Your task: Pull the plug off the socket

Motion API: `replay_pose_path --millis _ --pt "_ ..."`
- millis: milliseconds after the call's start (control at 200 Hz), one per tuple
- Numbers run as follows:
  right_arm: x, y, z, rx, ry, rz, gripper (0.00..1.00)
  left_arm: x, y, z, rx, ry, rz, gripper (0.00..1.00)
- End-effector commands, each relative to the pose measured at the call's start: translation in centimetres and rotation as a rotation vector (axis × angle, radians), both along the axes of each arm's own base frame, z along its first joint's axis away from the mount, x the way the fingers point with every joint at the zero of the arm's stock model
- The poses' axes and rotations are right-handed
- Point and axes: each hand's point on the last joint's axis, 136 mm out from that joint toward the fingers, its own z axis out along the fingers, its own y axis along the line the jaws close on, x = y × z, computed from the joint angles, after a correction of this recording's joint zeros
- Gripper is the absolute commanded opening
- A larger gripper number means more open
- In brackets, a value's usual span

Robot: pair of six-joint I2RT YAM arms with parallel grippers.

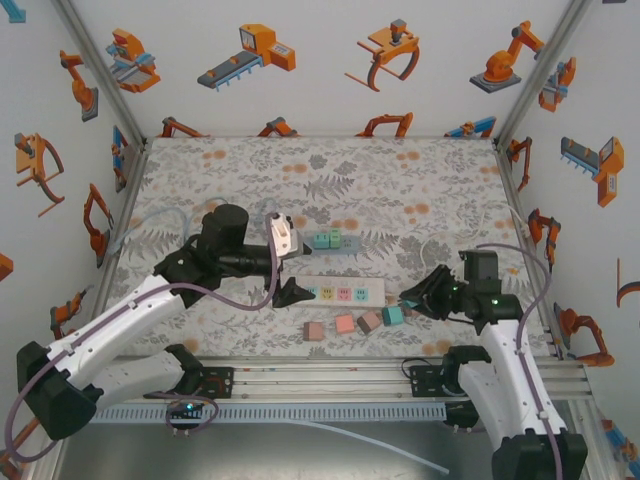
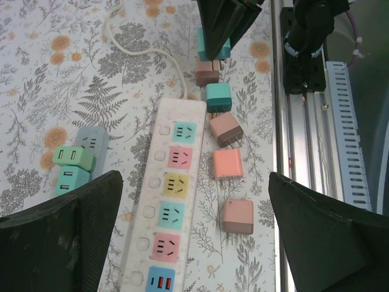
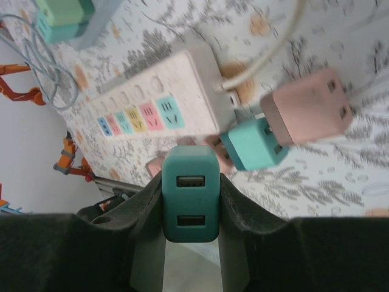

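Basically done: right gripper [image 3: 190, 181] clamps teal plug [image 3: 190, 201] clear of power strip [image 3: 182, 73]; left gripper [image 2: 194, 191] wide apart, empty.

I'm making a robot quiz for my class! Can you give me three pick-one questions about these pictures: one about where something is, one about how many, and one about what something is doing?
1. Where is the dark teal two-port USB plug?
A) between the right gripper's fingers
B) lying on the metal rail
C) hanging on the wall

2. How many plugs sit on the small grey socket block?
A) none
B) two
C) five

3. What is the left gripper doing?
A) pinching a plug
B) pinching a cable
C) open, holding nothing

Answers:
1 A: the right wrist view shows fingers clamped on both its sides.
2 B: one green plug and one light teal plug.
3 C: its fingers stand wide apart above the long white power strip.
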Motion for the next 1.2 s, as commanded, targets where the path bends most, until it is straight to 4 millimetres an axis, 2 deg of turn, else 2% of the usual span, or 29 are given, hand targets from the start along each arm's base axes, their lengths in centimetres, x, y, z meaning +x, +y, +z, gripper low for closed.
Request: replay_pose_path --millis 0,110,250,526,661,766,876,1041,1197 --pt "-3.5 1.0 -1.7 0.044 0.145 0.007 0.00 -0.5 -0.4 -0.5 0.018 -0.009 -0.055 0.97" --pt "-5.0 2.1 -2.6 0.057 0.182 0.002 0.00 -0.4 -0.7 -0.5 0.020 -0.004 -0.066 0.97" --pt "-5.8 3.7 -3.9 0.051 0.187 0.017 0.00 -0.4 -0.7 -0.8 0.026 -0.002 -0.062 0.97" --pt "-4.1 8.0 -5.1 0.146 0.098 0.056 0.00 -0.3 -0.7 -1.2 0.041 0.000 -0.047 0.97" --pt "-4.0 9.1 -6.1 0.120 0.092 0.081 0.03 -0.1 -0.7 -1.4 0.045 -0.003 -0.043 0.97" --pt "-4.1 9.5 -6.9 0.101 0.108 0.086 0.09 -0.1 -0.7 -1.5 0.048 -0.002 -0.040 0.97" --pt "-4.4 9.3 -7.6 0.084 0.126 0.084 0.25 0.0 -0.6 -1.5 0.051 -0.009 -0.029 0.97" --pt "-5.0 8.4 -8.1 0.059 0.149 0.054 0.41 0.1 -0.5 -1.5 0.050 -0.012 -0.023 0.97" --pt "-5.6 7.8 -8.3 0.060 0.166 0.033 0.49 0.0 -0.6 -1.5 0.051 -0.012 -0.023 0.97"
